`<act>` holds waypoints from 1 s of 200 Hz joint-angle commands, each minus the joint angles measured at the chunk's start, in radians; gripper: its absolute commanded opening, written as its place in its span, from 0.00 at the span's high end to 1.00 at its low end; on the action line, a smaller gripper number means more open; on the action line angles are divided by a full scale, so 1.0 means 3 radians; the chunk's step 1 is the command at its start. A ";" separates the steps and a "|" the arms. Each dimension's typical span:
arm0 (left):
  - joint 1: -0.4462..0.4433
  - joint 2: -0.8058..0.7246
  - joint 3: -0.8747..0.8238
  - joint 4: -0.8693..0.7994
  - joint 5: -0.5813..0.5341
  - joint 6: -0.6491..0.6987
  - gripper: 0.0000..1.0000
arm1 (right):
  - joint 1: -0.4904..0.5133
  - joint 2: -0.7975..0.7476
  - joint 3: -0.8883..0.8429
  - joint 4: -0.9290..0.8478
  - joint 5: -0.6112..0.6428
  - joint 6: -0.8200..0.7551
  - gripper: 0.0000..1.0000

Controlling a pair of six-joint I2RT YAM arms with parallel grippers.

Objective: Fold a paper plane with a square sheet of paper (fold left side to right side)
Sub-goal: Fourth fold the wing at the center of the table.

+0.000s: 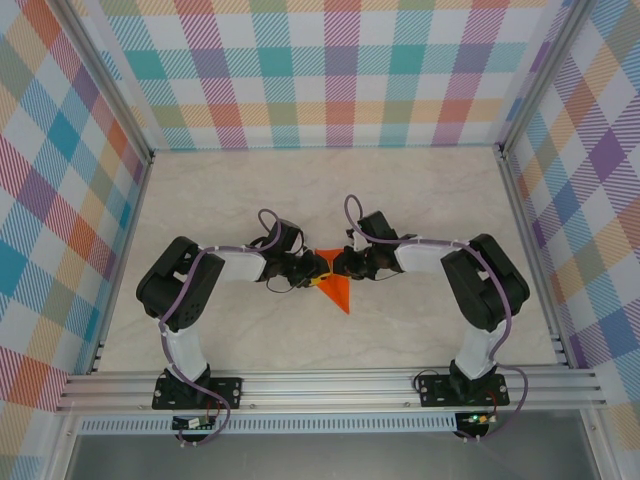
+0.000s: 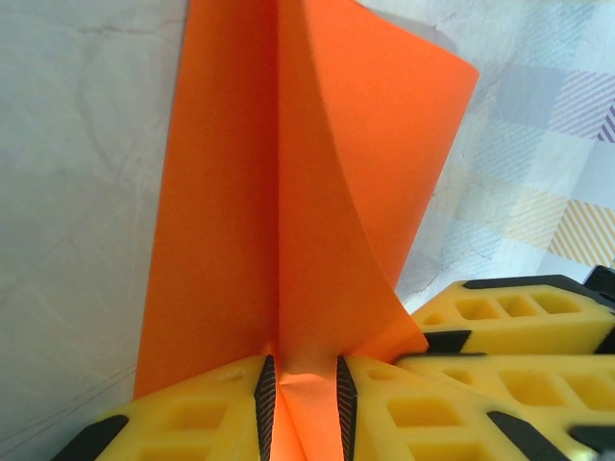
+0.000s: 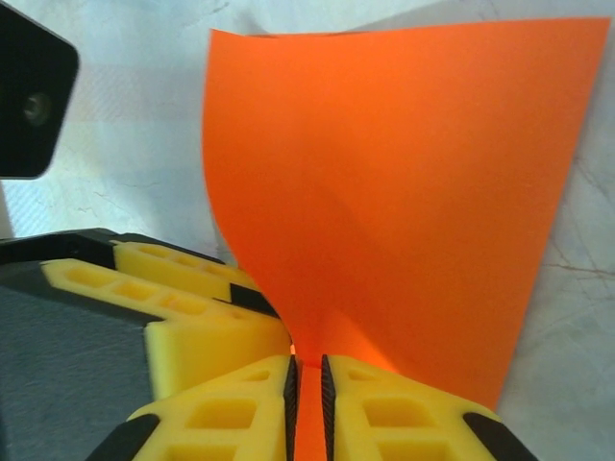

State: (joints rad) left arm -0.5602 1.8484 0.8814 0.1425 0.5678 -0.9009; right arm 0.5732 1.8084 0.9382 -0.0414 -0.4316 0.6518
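Observation:
The square sheet of paper [image 1: 337,292] is bright orange and sits at the table's middle, between my two grippers. In the left wrist view the sheet of paper [image 2: 327,173] stands up with a sharp centre ridge and a curling right flap. My left gripper [image 2: 306,375] is part open around its near corner. The right gripper's yellow fingers [image 2: 519,322] lie close beside it. In the right wrist view the sheet of paper [image 3: 404,192] bows upward, and my right gripper [image 3: 307,379] is closing on its near edge beside the left gripper's fingers [image 3: 183,288]. The paper plane is still being folded.
Pale marble tabletop [image 1: 330,190] lies inside checked cloth walls [image 1: 340,80]. An aluminium rail [image 1: 330,385] runs along the near edge, with both arm bases bolted to it. The two arms meet tip to tip at the centre.

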 commanded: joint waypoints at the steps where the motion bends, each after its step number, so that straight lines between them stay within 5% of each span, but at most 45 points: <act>1: -0.0076 0.0105 0.0012 0.0047 -0.0006 0.0045 0.74 | -0.0002 0.0012 0.0058 0.0068 -0.0025 0.0021 0.88; 46: -0.0075 0.0118 0.0010 0.0042 -0.0006 0.0043 0.74 | -0.0031 -0.0180 0.0033 -0.0090 0.0136 -0.0076 0.97; 200: -0.0076 0.0128 0.0034 0.0006 -0.0006 0.0058 0.73 | -0.0166 -0.0158 0.0022 -0.0420 0.0383 -0.0332 0.97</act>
State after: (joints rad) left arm -0.5602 1.8484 0.8818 0.1425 0.5678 -0.9009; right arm 0.5297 1.7691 0.9379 -0.1417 -0.3256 0.5827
